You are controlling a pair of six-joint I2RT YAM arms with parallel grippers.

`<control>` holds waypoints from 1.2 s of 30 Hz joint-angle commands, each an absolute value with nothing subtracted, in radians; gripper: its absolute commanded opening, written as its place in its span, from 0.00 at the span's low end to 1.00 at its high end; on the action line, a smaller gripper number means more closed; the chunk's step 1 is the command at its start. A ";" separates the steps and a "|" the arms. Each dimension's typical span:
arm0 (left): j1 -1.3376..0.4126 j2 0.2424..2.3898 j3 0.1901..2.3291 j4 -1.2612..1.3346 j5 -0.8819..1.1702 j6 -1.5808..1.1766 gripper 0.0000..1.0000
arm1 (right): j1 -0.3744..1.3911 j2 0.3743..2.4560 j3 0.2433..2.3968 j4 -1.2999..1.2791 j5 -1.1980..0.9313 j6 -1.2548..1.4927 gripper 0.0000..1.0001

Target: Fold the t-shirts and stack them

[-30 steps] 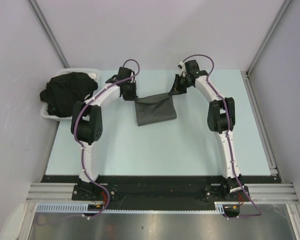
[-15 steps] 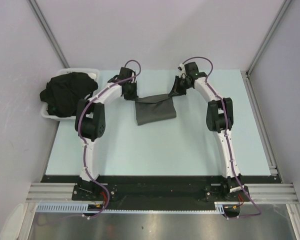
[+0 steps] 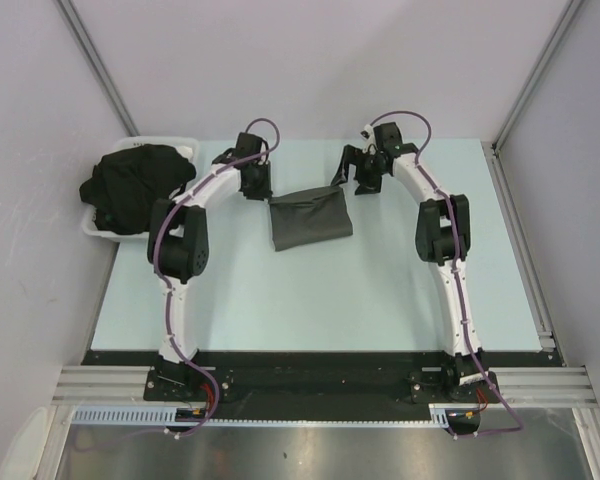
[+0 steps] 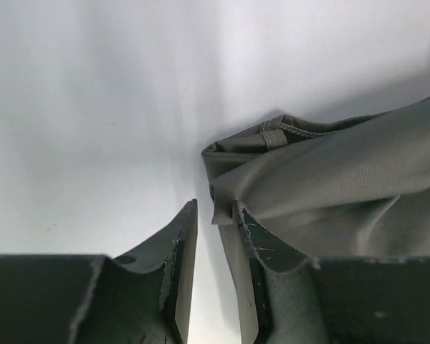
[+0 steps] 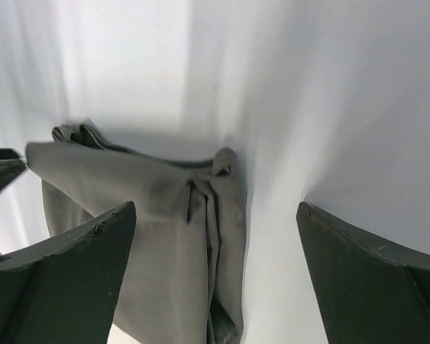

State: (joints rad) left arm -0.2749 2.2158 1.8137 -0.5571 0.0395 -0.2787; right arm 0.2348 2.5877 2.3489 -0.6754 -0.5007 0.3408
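**Where is my grey t-shirt (image 3: 310, 220)?**
It lies folded on the table (image 3: 310, 300), between your two pincers. Its long side runs from the left pincer (image 3: 257, 188) across to the right pincer (image 3: 352, 180).

**Which pincer is nearer?**
Both are close. Your left pincer sits right at one far corner. Its jaws are only a little apart, with the shirt's corner edge in the gap and nothing pinched. Your right pincer is just beside the other far corner, jaws wide, holding nothing.

**What is the shirt like?**
It is soft, thin cloth in a floppy rectangle. The layers and stitched hems bunch up at the corners.

**What comes next?**
I think another shirt. The black t-shirts (image 3: 135, 185) sit heaped in the white tray (image 3: 92, 228), out past your left pincer and well apart from the right one.
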 commanded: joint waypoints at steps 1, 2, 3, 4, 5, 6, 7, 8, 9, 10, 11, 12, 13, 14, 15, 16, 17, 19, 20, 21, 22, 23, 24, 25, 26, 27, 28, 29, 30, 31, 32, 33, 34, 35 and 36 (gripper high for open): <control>-0.264 2.050 1.818 -0.566 0.014 -0.242 0.32 | 0.235 2.435 2.293 -0.666 -0.443 0.310 1.00; -0.264 2.024 1.816 -0.575 0.017 -0.241 0.34 | 0.236 2.390 2.275 -0.664 -0.427 0.304 1.00; -0.265 2.010 1.816 -0.578 0.023 -0.239 0.34 | 0.238 2.367 2.254 -0.664 -0.410 0.284 1.00; -0.265 2.000 1.819 -0.592 0.028 -0.241 0.34 | 0.247 2.343 2.211 -0.657 -0.369 0.272 1.00; -0.265 1.978 1.818 -0.594 0.044 -0.245 0.34 | 0.252 2.317 2.195 -0.664 -0.333 0.258 1.00; -0.265 1.968 1.812 -0.592 0.066 -0.247 0.34 | 0.261 2.274 2.184 -0.670 -0.303 0.241 1.00; -0.265 1.957 1.799 -0.594 0.080 -0.252 0.34 | 0.270 2.251 2.165 -0.689 -0.219 0.203 1.00; -0.265 1.950 1.786 -0.589 0.119 -0.262 0.35 | 0.293 2.226 2.154 -0.698 -0.168 0.184 1.00; -0.265 1.936 1.772 -0.584 0.136 -0.268 0.35 | 0.308 2.182 2.139 -0.701 -0.122 0.158 1.00; -0.267 1.928 1.734 -0.568 0.153 -0.276 0.35 | 0.320 2.162 2.110 -0.710 -0.010 0.129 1.00; -0.270 1.922 1.712 -0.555 0.188 -0.290 0.34 | 0.345 2.139 2.079 -0.700 0.045 0.112 1.00; -0.271 1.922 1.675 -0.549 0.201 -0.294 0.34 | 0.356 2.097 2.051 -0.677 0.119 0.097 1.00; -0.278 1.921 1.660 -0.545 0.212 -0.302 0.32 | 0.360 2.083 1.999 -0.666 0.152 0.103 1.00; -0.281 1.921 1.643 -0.543 0.222 -0.305 0.30 | 0.365 2.073 1.981 -0.660 0.182 0.118 1.00; -0.282 1.908 1.616 -0.545 0.225 -0.308 0.29 | 0.361 2.069 1.967 -0.670 0.221 0.136 1.00; -0.290 1.898 1.599 -0.540 0.222 -0.313 0.26 | 0.356 2.088 1.965 -0.693 0.209 0.159 1.00; -0.291 1.881 1.582 -0.537 0.210 -0.314 0.24 | 0.338 2.103 1.983 -0.724 0.184 0.173 1.00; -0.293 1.820 1.528 -0.528 0.193 -0.316 0.19 | 0.316 2.143 2.002 -0.805 0.083 0.205 1.00; -0.295 1.797 1.513 -0.531 0.180 -0.314 0.17 | 0.298 2.146 1.997 -0.821 0.040 0.237 0.94; -0.293 1.755 1.493 -0.541 0.164 -0.308 0.16 | 0.293 2.141 1.979 -0.809 -0.041 0.245 0.89; -0.295 1.734 1.483 -0.552 0.155 -0.296 0.14 | 0.291 2.114 1.962 -0.792 -0.055 0.255 0.81; -0.293 1.714 1.474 -0.560 0.144 -0.290 0.13 | 0.294 2.093 1.924 -0.744 -0.054 0.273 0.44; -0.291 1.689 1.454 -0.575 0.135 -0.285 0.13 | 0.305 2.071 1.911 -0.721 -0.051 0.276 0.20; -0.293 1.649 1.445 -0.586 0.130 -0.275 0.13 | 0.313 2.057 1.911 -0.712 -0.040 0.288 0.00; -0.293 1.629 1.434 -0.594 0.129 -0.270 0.13 | 0.316 2.043 1.914 -0.709 -0.046 0.291 0.00; -0.293 1.609 1.415 -0.606 0.130 -0.268 0.13 | 0.324 2.043 1.934 -0.719 -0.063 0.305 0.00; -0.293 1.571 1.401 -0.609 0.132 -0.264 0.12 | 0.324 2.045 1.939 -0.721 -0.075 0.308 0.00; -0.293 1.553 1.388 -0.614 0.132 -0.262 0.12 | 0.330 2.049 1.942 -0.724 -0.095 0.314 0.00; -0.293 1.534 1.362 -0.618 0.136 -0.262 0.11 | 0.333 2.052 1.945 -0.727 -0.106 0.334 0.00; -0.293 1.499 1.352 -0.624 0.147 -0.265 0.11 | 0.336 2.052 1.942 -0.721 -0.113 0.345 0.00; -0.293 1.482 1.338 -0.627 0.152 -0.268 0.11 | 0.344 2.048 1.939 -0.704 -0.118 0.351 0.00; -0.293 1.461 1.310 -0.627 0.156 -0.270 0.11 | 0.353 2.043 1.940 -0.695 -0.103 0.354 0.00; -0.293 1.442 1.296 -0.629 0.152 -0.273 0.11 | 0.386 2.040 1.939 -0.680 -0.077 0.348 0.00; -0.293 1.409 1.272 -0.633 0.150 -0.275 0.10 | 0.400 2.045 1.947 -0.657 -0.040 0.338 0.00; -0.293 1.395 1.263 -0.637 0.146 -0.276 0.10 | 0.414 2.054 1.962 -0.658 -0.028 0.321 0.00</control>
State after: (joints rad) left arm -0.2905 1.4631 1.3270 -0.6086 0.1429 -0.2863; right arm 0.3550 2.1033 1.9041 -0.7238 -0.0734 0.3218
